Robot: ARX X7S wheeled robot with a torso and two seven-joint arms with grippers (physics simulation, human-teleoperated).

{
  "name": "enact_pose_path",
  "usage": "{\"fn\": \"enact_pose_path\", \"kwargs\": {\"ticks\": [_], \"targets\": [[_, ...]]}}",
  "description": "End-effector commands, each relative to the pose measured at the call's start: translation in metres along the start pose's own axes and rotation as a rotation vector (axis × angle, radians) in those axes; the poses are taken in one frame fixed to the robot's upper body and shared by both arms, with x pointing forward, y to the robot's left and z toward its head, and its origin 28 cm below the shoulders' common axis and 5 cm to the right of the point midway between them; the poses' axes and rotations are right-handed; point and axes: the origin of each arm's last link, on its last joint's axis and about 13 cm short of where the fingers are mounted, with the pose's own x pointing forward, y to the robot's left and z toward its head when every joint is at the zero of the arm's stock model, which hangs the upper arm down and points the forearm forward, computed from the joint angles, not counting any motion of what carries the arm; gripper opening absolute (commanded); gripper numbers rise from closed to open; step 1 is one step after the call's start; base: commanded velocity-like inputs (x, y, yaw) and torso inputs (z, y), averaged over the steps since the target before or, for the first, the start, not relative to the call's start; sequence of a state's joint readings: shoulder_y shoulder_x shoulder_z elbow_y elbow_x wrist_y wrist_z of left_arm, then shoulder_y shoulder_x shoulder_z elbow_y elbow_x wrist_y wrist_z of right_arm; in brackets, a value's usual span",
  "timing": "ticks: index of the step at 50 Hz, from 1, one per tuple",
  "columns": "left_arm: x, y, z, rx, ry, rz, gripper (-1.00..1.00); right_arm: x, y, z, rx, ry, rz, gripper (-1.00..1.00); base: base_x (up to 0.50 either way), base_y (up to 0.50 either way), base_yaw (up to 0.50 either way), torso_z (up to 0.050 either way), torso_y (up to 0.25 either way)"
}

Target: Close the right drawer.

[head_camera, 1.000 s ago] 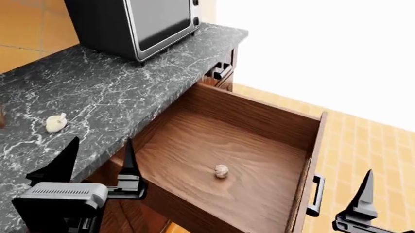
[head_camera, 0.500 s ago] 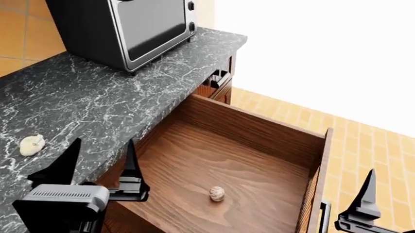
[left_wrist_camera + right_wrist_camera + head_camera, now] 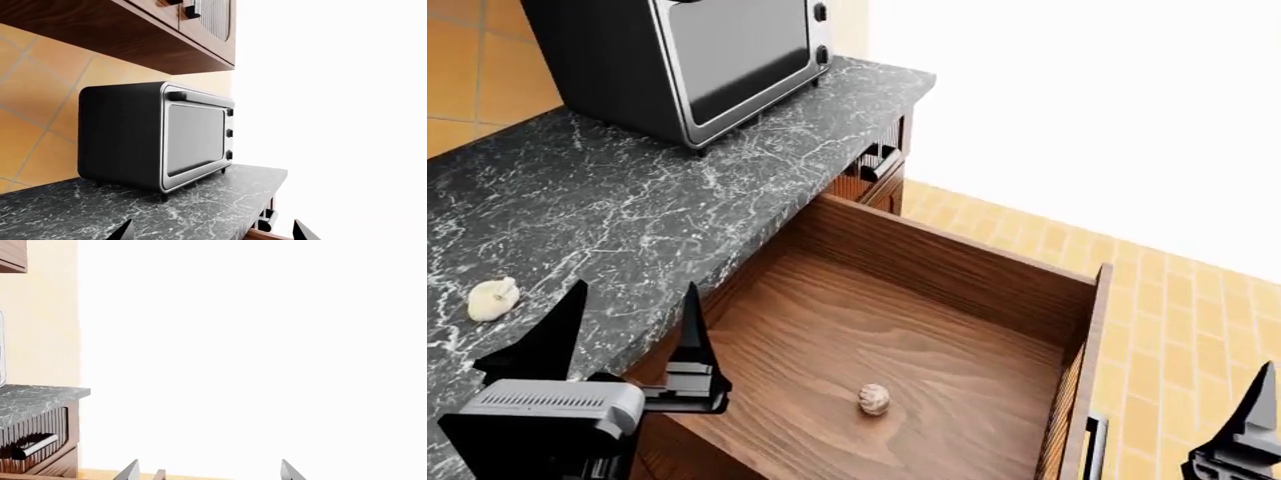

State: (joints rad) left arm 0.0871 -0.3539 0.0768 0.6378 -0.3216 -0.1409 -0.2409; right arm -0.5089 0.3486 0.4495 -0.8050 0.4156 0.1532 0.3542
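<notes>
The right drawer stands pulled far out from under the counter, its front panel running crosswise beside the right gripper. That gripper, fingers spread wide and empty, sits just outside the front. It looks better placed to push than the left gripper, also spread wide, over the counter edge.

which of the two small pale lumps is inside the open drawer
The rounder brownish lump, lying on the floor of the right drawer. The other, paler lump sits on the dark marble counter by the left hand.
</notes>
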Motion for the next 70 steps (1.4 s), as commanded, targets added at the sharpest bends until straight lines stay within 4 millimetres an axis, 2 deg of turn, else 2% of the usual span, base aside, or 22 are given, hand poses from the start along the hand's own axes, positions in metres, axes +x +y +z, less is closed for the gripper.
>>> {"fn": "enact_pose_path", "kwargs": {"ticks": [1,8,13,21,32,47,54,61,70], "targets": [[0.001,0.001,-0.001,-0.004,-0.002,0.004,1.0,-0.006,-0.024,0.005,-0.03,0.022,-0.082,1.0,0.0,0.0,0.0,0.0,0.0],[0.001,0.001,0.001,-0.002,-0.006,0.003,1.0,-0.009,-0.035,0.0,-0.031,0.041,-0.126,1.0,0.0,0.0,0.0,0.0,0.0],[0.002,0.001,0.001,-0.001,-0.01,0.0,1.0,-0.011,-0.045,-0.021,-0.015,0.102,-0.162,1.0,0.0,0.0,0.0,0.0,0.0],[-0.001,-0.001,0.007,-0.001,-0.027,-0.005,1.0,-0.011,-0.052,-0.052,-0.005,0.194,-0.176,1.0,0.0,0.0,0.0,0.0,0.0],[-0.001,-0.001,0.006,-0.001,-0.025,-0.005,1.0,-0.015,-0.061,-0.09,0.003,0.289,-0.215,1.0,0.0,0.0,0.0,0.0,0.0],[-0.002,-0.002,0.005,-0.001,-0.024,-0.007,1.0,-0.023,-0.062,-0.118,0.015,0.371,-0.25,1.0,0.0,0.0,0.0,0.0,0.0],[-0.002,-0.003,0.005,-0.005,-0.023,-0.011,1.0,-0.02,-0.067,-0.143,0.017,0.411,-0.246,1.0,0.0,0.0,0.0,0.0,0.0],[-0.003,-0.002,0.006,-0.004,-0.024,-0.01,1.0,-0.017,-0.065,-0.166,0.026,0.444,-0.231,1.0,0.0,0.0,0.0,0.0,0.0],[-0.003,-0.002,0.006,-0.005,-0.025,-0.007,1.0,-0.016,-0.051,-0.17,0.023,0.466,-0.199,1.0,0.0,0.0,0.0,0.0,0.0]]}}
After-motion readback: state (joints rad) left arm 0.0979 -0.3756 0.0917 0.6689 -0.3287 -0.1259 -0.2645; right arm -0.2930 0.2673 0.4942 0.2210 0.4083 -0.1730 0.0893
